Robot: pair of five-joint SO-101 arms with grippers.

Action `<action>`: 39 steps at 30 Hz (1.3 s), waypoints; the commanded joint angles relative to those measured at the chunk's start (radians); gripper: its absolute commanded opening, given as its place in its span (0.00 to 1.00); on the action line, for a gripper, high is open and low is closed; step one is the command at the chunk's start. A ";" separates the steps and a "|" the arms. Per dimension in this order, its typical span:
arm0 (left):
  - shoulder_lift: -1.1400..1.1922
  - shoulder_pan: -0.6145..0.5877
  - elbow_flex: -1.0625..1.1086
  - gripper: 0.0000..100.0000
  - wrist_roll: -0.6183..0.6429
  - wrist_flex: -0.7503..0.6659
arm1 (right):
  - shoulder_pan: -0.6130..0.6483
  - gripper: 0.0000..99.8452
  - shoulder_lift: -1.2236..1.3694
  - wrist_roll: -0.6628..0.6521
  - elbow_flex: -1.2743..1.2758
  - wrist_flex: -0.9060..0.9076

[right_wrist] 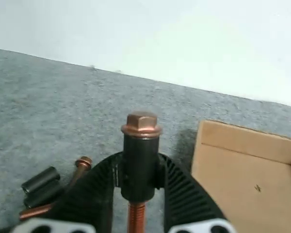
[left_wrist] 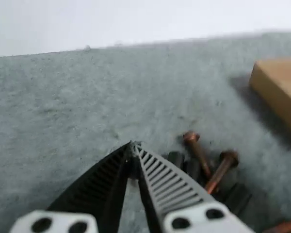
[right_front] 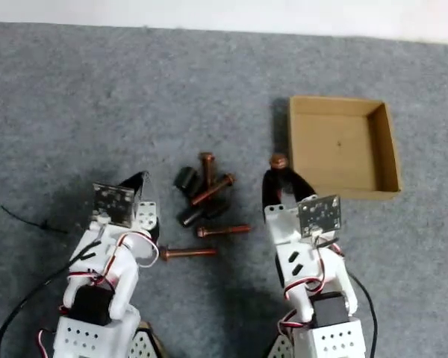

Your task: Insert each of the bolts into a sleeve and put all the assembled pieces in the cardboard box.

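Note:
My right gripper (right_wrist: pixel 139 177) is shut on an assembled piece (right_wrist: pixel 140 160): a copper bolt standing upright inside a black sleeve, head up. In the high view the right gripper (right_front: pixel 281 181) holds the piece (right_front: pixel 278 161) just beside the near-left side of the cardboard box (right_front: pixel 342 194), which holds nothing. My left gripper (left_wrist: pixel 134 154) is shut and holds nothing; the left gripper (right_front: pixel 140 181) sits left of the pile. Several loose copper bolts (right_front: pixel 212 190) and black sleeves (right_front: pixel 185 179) lie in a pile between the arms. The pile's bolts (left_wrist: pixel 222 167) show past the left fingertips.
One bolt (right_front: pixel 187 253) lies apart, close to the left arm's wrist, and another (right_front: pixel 223 230) lies just beyond it. A grey carpet-like mat (right_front: pixel 75 104) covers the table. A black cable tie (right_front: pixel 30 221) lies at the left.

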State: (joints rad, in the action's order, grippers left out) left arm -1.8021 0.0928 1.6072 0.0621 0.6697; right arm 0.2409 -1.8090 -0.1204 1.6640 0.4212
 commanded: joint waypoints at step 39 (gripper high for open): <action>-0.010 -0.007 -0.025 0.01 -0.054 0.031 | -0.308 0.23 1.704 0.368 -1.017 -0.174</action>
State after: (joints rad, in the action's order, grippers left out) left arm -1.8021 0.0944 1.6042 0.0146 0.7219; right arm -0.0583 -0.0890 0.2371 0.6974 0.2754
